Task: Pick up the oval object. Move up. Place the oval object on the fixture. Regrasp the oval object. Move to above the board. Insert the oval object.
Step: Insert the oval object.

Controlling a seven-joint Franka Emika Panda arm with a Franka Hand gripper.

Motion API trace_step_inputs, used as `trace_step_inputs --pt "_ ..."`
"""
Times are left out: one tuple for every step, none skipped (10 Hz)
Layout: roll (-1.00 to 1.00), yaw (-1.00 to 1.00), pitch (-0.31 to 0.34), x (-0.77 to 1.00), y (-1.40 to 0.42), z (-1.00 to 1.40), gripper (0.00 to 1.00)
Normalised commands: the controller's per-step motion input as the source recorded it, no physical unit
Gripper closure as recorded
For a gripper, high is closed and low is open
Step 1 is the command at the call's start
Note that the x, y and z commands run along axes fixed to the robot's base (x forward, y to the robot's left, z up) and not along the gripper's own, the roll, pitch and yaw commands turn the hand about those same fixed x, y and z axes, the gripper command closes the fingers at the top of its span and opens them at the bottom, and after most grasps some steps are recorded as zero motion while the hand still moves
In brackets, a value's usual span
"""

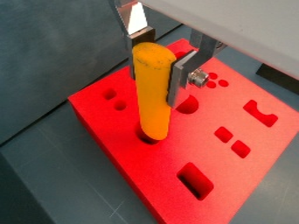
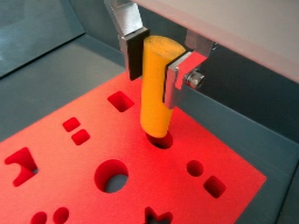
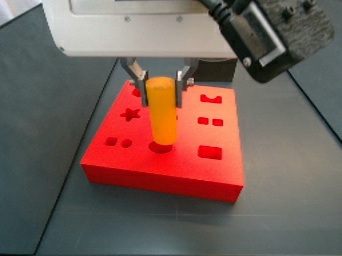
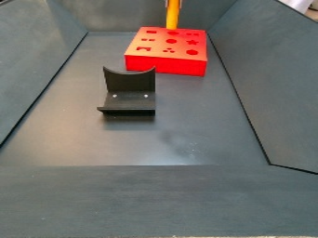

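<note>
The oval object (image 1: 153,92) is a yellow-orange peg standing upright over the board (image 1: 222,179), a red slab with many cut-outs. My gripper (image 1: 156,63) is shut on the peg's upper part, one silver finger (image 1: 184,74) on each side. The peg's lower end hangs just above a cut-out of the board in both wrist views (image 2: 156,87) and in a side view (image 3: 162,110). The gripper (image 2: 156,61) is above the board, near the middle of one edge. The fixture (image 4: 126,91), a dark block with a curved notch, stands on the floor apart from the board (image 4: 168,51).
Dark sloping walls (image 4: 50,65) enclose the grey floor (image 4: 162,139). Open cut-outs lie around the peg: a rectangular slot (image 1: 195,180), a round hole (image 2: 112,177), and small squares (image 3: 210,122).
</note>
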Motion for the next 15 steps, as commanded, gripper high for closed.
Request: trace_step_inputs --pt "0.0 0.0 -0.009 0.0 -0.06 -0.04 1.0" --pt "0.0 0.0 0.0 0.02 0.0 -0.02 1.0" --pt "0.0 0.0 0.0 0.0 0.0 -0.02 1.0" --pt "0.0 0.0 0.0 0.0 0.01 -0.06 1.0" --pt "0.0 0.0 0.0 0.0 0.01 -0.11 1.0" --pt "0.0 0.0 0.0 0.0 0.04 -0.17 1.0" --pt "0.01 0.0 0.0 0.0 0.02 -0.2 1.0" --pt "0.01 0.0 -0.01 0.0 0.0 -0.19 1.0" --pt "0.01 0.0 -0.009 0.0 0.0 -0.19 1.0" --pt "0.01 0.0 -0.024 0.0 0.0 -0.2 1.0" --pt "0.0 0.0 -0.059 -0.01 0.0 -0.22 1.0" --pt "0.0 0.0 -0.074 0.0 0.0 -0.24 1.0" --pt "0.0 0.0 -0.083 -0.01 0.0 -0.26 1.0" --pt "0.0 -0.02 -0.106 0.0 0.0 -0.45 1.0" --pt "0.11 0.0 -0.08 0.11 0.0 -0.91 1.0"
